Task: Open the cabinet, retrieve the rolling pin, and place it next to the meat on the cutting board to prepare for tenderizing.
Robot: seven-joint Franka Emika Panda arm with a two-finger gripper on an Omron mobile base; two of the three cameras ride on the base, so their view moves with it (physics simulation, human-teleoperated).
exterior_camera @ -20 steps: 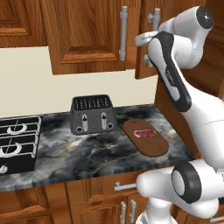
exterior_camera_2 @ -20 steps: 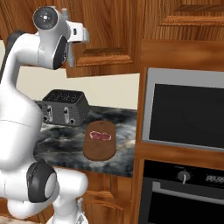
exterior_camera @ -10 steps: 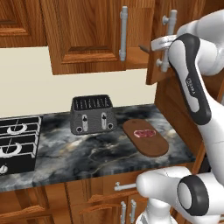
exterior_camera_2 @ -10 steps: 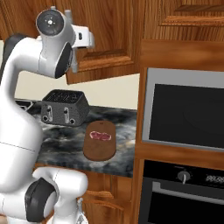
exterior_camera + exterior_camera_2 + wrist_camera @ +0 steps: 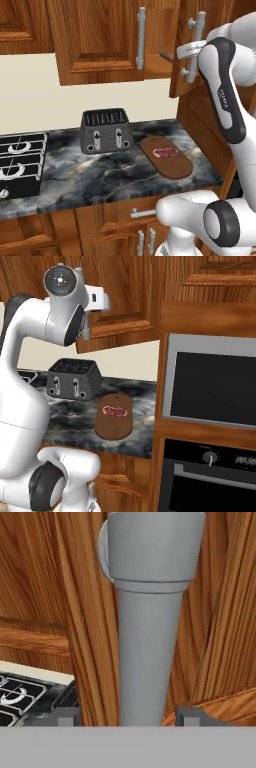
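**Door ajar, fingers spread at the handle**

You have the gripper (image 5: 125, 716) spread apart, one fingertip on each side of the right door's handle (image 5: 149, 637). Left of it, inside the cabinet (image 5: 107, 42), the rolling pin (image 5: 166, 56) pokes out. Well below lie the cutting board (image 5: 167, 159) and meat (image 5: 165, 152).

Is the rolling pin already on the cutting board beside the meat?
No. In the left base view the cutting board carries just the meat; a brown rod end pokes from the open cabinet.

I see dark marbled counter (image 5: 110, 175): black toaster (image 5: 106, 131) at back, cooktop (image 5: 20, 162) inset at left, oval cutting board (image 5: 167, 160) at right, meat (image 5: 165, 152) on it.
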